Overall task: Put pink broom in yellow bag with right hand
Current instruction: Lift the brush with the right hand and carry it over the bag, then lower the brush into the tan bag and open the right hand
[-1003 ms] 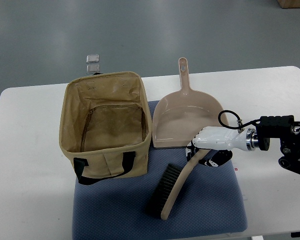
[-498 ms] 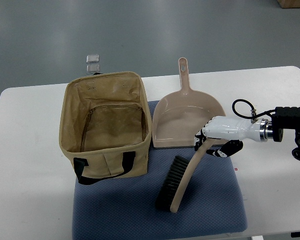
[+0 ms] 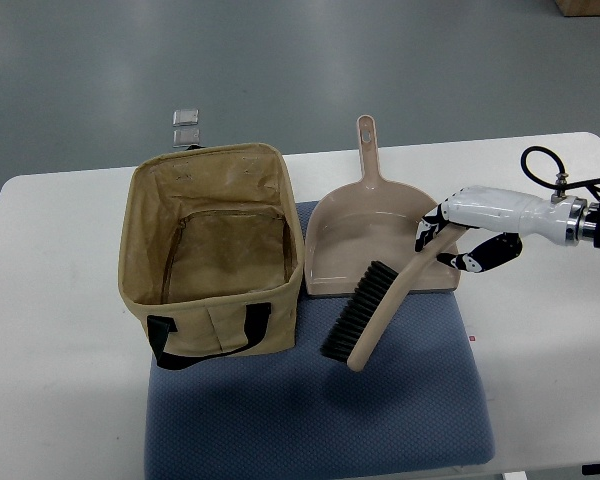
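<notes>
The open tan-yellow fabric bag with black strap handles (image 3: 216, 250) sits beside a beige-pink plastic dustpan (image 3: 375, 238). The beige-pink brush with black bristles (image 3: 372, 312) hangs over the blue-grey cloth mat (image 3: 320, 410) on the white desk (image 3: 60, 380).

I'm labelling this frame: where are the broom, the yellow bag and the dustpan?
broom (image 3: 361, 306): top view, bristle head.
yellow bag (image 3: 212, 313): top view, near front wall.
dustpan (image 3: 370, 235): top view, bare pan floor.

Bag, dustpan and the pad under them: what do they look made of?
The open tan-yellow bag with black handles looks like soft matte fabric: its walls sag and crease. The pink dustpan looks like smooth moulded plastic, with a slight sheen and a hanging hole in its handle. The blue-grey pad looks like woven cloth or foam; its surface is finely textured.
</notes>
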Robot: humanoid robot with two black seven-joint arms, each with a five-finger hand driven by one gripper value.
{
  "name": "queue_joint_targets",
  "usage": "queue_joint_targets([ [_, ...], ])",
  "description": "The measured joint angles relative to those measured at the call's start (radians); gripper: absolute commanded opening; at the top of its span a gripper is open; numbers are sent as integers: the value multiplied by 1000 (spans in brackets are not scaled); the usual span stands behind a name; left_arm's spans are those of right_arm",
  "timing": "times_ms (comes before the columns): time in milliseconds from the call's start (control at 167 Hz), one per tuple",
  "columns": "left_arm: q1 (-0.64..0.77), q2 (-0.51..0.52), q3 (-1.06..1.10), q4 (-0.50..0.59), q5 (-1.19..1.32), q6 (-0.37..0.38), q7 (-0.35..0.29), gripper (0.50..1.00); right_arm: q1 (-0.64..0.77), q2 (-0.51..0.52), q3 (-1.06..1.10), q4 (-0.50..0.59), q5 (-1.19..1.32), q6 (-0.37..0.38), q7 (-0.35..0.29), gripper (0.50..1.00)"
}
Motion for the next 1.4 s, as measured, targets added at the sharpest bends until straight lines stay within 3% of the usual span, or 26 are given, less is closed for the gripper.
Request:
queue_joint_targets([
  [336, 0, 0, 0, 0, 0, 0, 0, 1000, 52, -105, 38, -2, 104, 17, 39, 500],
  [510, 0, 0, 0, 0, 0, 0, 0, 1000, 158, -158, 57, -18, 201, 66, 32, 500],
  [702, 0, 0, 0, 0, 0, 0, 0, 1000, 313, -131, 59, -62, 226, 119, 18, 500],
  [931, 0, 0, 0, 0, 0, 0, 0, 1000, 485, 45, 50, -123, 218, 172, -23, 500],
  [1399, 0, 0, 0, 0, 0, 0, 0, 1000, 610, 546, -87, -472, 147, 162, -54, 500],
])
